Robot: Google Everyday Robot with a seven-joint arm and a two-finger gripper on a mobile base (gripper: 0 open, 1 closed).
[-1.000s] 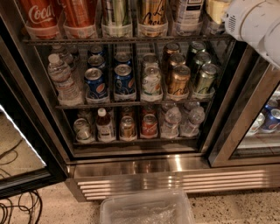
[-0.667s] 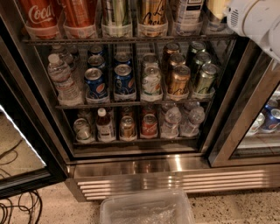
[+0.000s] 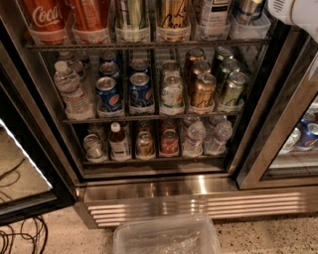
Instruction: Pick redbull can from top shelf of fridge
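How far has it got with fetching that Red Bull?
Done: the fridge door stands open. In hand: the gripper is at the top right, beside the redbull can on the top shelf. Left: the can sits in its tray, not yet lifted out.

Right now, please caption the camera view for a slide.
Open fridge: gripper at top right beside redbull can on top shelf.

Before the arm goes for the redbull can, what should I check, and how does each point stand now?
1. Door of the fridge open: ok.
2. The redbull can found, right end of the top shelf: ok.
3. Can seen whole: not ok, top cut off.
4. Alignment of the gripper: cannot tell; it is outside the view, only the white arm shows, upper right.
5. Side clearance: cannot tell; the white-labelled container stands close on its left.
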